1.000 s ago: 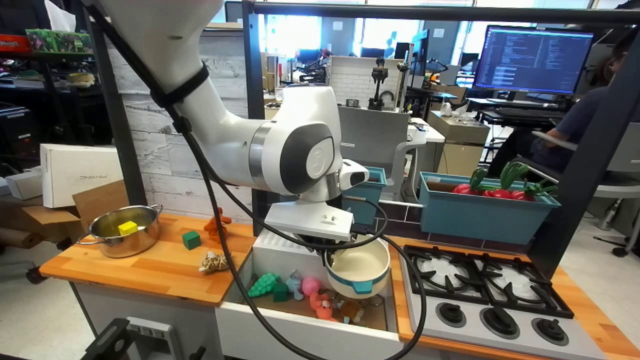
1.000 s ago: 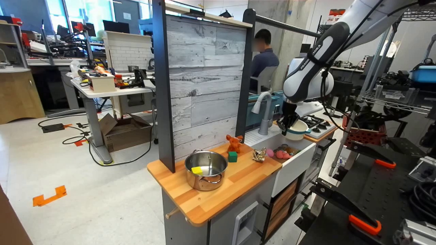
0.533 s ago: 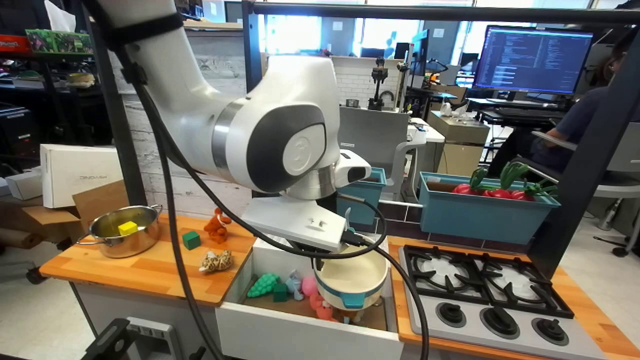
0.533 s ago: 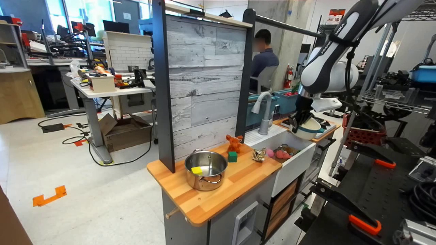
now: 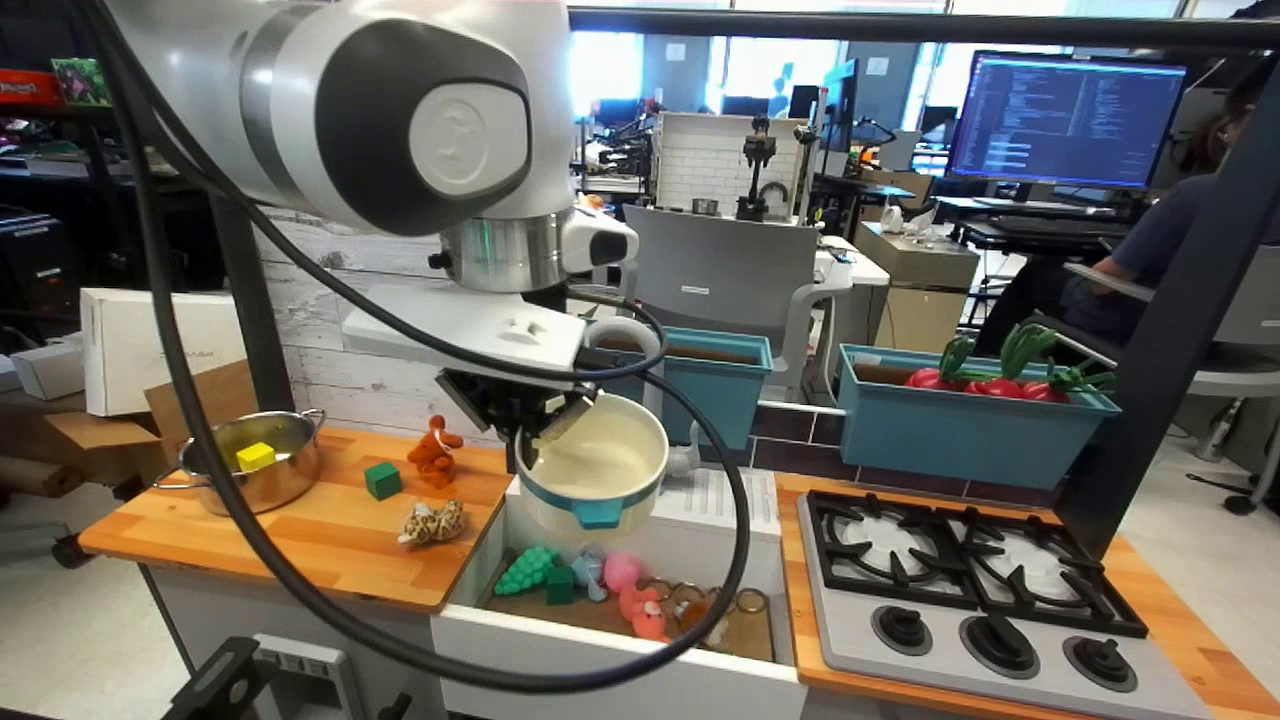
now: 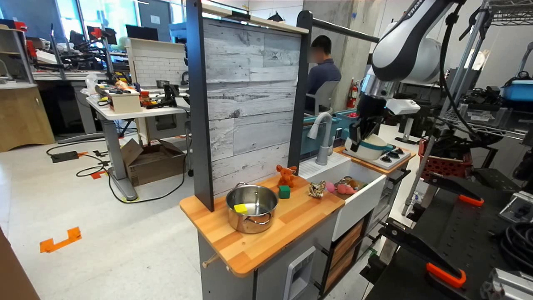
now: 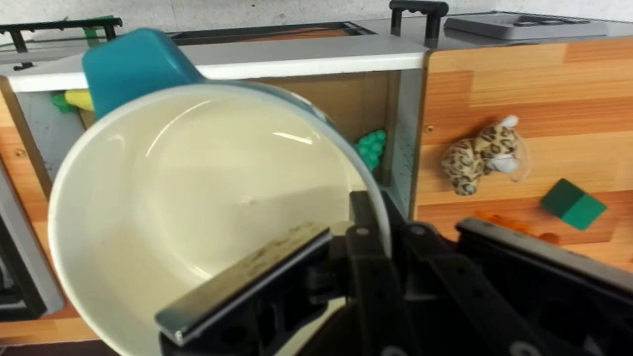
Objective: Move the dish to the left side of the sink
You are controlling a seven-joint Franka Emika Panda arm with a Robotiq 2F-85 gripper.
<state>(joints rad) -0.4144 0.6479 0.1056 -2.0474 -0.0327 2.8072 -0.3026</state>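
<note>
Stretching toward 9 o'clock in an exterior view, the orange-brown wooden countertop (image 5: 330, 540) adjoins the white rectangular apron-front sink (image 5: 520, 648). Over that sink, near 12 o'clock, hangs the round, glossy, teal-banded cream-white dish (image 5: 600, 455). The black two-fingered gripper (image 7: 376, 207) is clamped on the dish's rim, at 3 o'clock in the wrist view. A solid green cube (image 5: 382, 480) rests on the countertop.

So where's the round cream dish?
In an exterior view, the dish hangs in the black gripper above the white rectangular sink, left of the gray stovetop.
</note>
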